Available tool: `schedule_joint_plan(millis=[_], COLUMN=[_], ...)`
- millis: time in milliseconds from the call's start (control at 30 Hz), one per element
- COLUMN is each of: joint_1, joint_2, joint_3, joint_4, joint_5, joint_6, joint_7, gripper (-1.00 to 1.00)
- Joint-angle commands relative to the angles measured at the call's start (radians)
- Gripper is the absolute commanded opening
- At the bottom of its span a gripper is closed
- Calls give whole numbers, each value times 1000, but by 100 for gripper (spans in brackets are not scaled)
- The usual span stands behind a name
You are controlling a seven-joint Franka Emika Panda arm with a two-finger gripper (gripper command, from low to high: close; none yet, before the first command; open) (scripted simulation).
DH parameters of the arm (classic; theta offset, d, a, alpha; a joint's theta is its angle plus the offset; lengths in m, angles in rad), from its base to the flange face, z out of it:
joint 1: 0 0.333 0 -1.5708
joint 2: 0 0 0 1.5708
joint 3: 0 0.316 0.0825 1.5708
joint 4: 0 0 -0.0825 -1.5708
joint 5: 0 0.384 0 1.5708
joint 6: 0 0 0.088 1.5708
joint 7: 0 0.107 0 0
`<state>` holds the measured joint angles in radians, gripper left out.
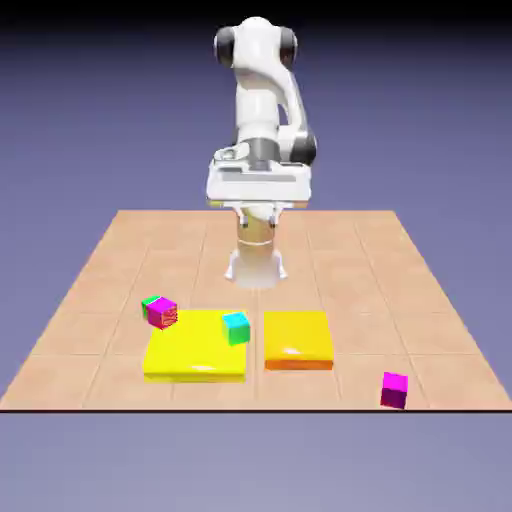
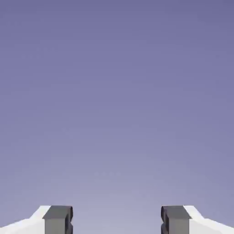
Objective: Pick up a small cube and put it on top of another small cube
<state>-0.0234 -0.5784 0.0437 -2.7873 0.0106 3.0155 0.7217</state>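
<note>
No readable text, labels, brands, numbers or signs in either view

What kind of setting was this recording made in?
A physics simulation, apparently a tabletop block-stacking scene: a rendered white Franka Panda arm stands at a tiled tabletop before a plain blue-violet backdrop, with a small magenta cube and flat yellow pad lying on it.

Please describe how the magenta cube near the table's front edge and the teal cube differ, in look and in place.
The magenta cube is plain purple-pink, while the teal cube is bright blue-green. The magenta cube stands apart toward the exterior view's right, whereas the teal cube is by the yellow pad. Both are small cubes, and neither is in the gripper.
</note>
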Motion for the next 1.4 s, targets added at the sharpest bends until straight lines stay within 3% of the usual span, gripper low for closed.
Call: schedule_joint_plan(millis=[0, 1367], joint_1=[-29, -1232], joint_2=[-7, -292], joint_3=[36, 1522], joint_4=[19, 791], joint_5=[9, 371], joint_6=[-18, -749], joint_7=[-16, -671], gripper=[0, 0])
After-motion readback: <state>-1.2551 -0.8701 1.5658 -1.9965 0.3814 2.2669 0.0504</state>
